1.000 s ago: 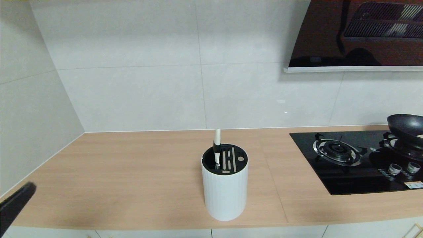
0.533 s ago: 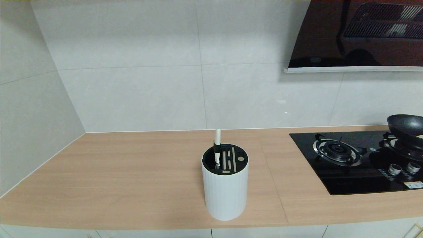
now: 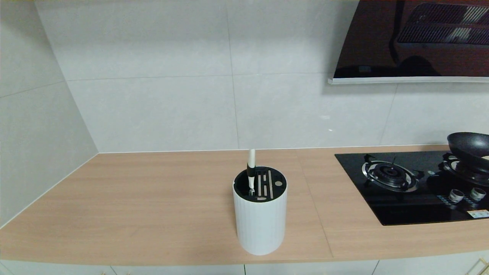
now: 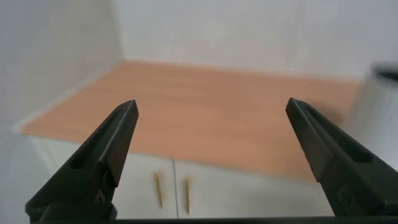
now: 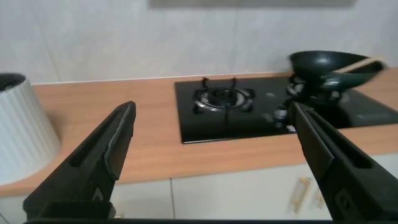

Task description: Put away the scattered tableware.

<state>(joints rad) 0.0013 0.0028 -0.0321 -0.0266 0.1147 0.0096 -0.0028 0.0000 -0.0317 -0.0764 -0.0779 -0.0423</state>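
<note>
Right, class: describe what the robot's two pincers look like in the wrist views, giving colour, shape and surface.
The left pincer has two flat, matte black fingers, broad at the base and tapering to blunt, angled tips, with plain surfaces. The right pincer has the same black, tapered, plain pair.

White ribbed holder [image 3: 260,223] on countertop [image 3: 153,198], white-handled utensil [image 3: 251,158] upright inside

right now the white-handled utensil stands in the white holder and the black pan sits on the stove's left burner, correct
Not quite. The head view shows the black pan on the right burner of the stove, not the left one. The white-handled utensil does stand in the white holder.
</note>
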